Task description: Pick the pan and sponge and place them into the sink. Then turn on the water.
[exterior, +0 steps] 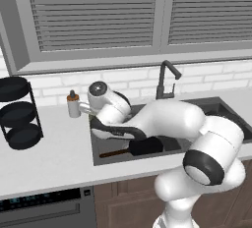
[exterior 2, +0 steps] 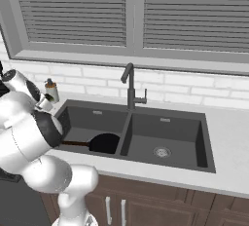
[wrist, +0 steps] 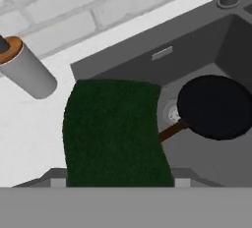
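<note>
Two basins are seen in the dark grey sink [exterior 2: 204, 137], set into a pale counter [exterior: 44, 158] below a shuttered window. The black pan [exterior 2: 104, 143] is laid flat in the left basin, near the front wall, with its brown handle pointed toward the basin's left edge. The sponge [wrist: 115, 133], green side shown, is held in the gripper [wrist: 118, 185] over the sink's left rim, the jaws being partly closed on it. A soap bottle [exterior: 73, 105] is stood near the sink's back left corner, and a faucet [exterior 2: 130, 86] is mounted behind the divider.
</note>
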### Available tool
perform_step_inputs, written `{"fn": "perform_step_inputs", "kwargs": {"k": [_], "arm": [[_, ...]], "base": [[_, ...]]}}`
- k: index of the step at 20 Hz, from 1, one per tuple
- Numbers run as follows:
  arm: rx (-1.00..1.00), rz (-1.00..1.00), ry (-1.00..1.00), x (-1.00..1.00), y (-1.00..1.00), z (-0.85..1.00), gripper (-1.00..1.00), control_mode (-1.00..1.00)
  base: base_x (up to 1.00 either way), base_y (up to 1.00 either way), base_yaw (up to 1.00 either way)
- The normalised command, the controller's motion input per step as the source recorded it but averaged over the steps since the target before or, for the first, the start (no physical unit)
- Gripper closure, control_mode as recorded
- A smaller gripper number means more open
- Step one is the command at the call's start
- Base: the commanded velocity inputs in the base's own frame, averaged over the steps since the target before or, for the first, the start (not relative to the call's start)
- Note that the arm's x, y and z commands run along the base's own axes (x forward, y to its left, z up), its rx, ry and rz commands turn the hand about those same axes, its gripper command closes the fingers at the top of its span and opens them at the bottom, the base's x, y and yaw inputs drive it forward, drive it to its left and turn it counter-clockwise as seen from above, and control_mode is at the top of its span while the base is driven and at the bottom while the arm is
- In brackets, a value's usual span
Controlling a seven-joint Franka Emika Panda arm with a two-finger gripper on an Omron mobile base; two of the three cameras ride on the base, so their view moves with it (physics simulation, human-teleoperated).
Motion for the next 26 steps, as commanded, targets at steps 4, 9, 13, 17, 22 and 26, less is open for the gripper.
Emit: {"fn": "perform_step_inputs", "kwargs": {"k": [4,9,13,17,22,26], "arm": [[0.0,-0.17,0.09,-0.16,-1.0,0.16,1.0,-1.0],[0.0,-0.17,0.25,-0.01,-0.98,0.0,1.0,-1.0],[0.01,-0.14,0.33,0.0,-0.85,-0.33,1.0,-1.0],[-0.01,-0.12,0.1,0.0,-0.46,-0.65,1.0,-1.0],[-0.03,-0.04,0.0,0.23,-0.09,-0.72,1.0,-1.0],[-0.01,0.0,-0.03,0.47,0.0,-0.72,1.0,-1.0]], "base": [[0.0,0.0,0.0],[0.0,0.0,0.0],[0.0,0.0,0.0],[0.0,0.0,0.0],[0.0,0.0,0.0],[0.0,0.0,0.0]]}}
